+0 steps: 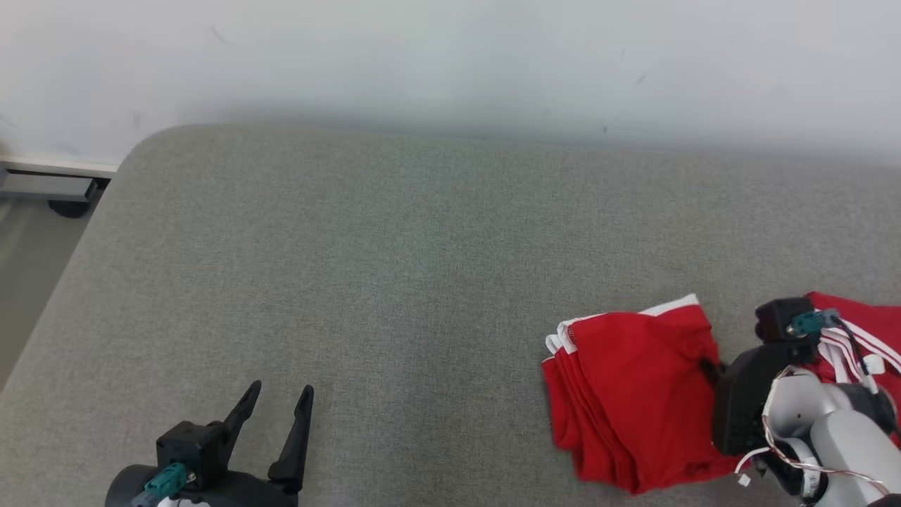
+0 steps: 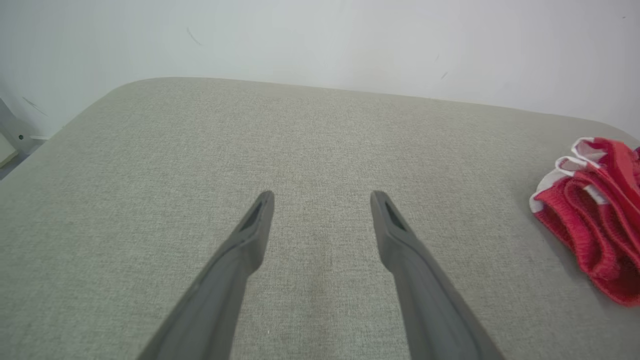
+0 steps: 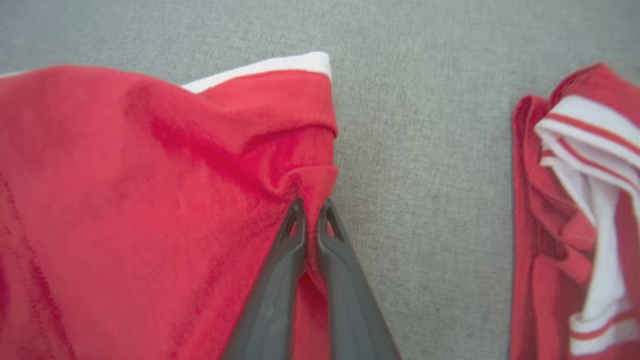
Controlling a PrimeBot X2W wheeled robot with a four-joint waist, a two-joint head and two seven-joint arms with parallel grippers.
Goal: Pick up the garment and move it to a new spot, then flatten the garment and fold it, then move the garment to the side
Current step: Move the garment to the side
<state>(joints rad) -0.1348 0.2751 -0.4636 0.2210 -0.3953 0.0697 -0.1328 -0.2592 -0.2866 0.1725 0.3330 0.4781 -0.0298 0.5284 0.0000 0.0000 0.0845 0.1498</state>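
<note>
At lower right, the right gripper (image 3: pixel 311 210) — fingers pressed together — pinches the red garment (image 3: pixel 150 200); the left gripper (image 1: pixel 281 388) hovers, fingers spread, over grey padding (image 1: pixel 422 246).

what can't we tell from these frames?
- Head view: the right arm covers part of the red garment. Whether its striped right piece joins the folded left piece is hidden, and the right edge crops it.
- Right wrist view: the right gripper pinches a fold, and the cloth hides how many layers it holds.
- Left wrist view: the right edge crops the garment beside the open left gripper.
</note>
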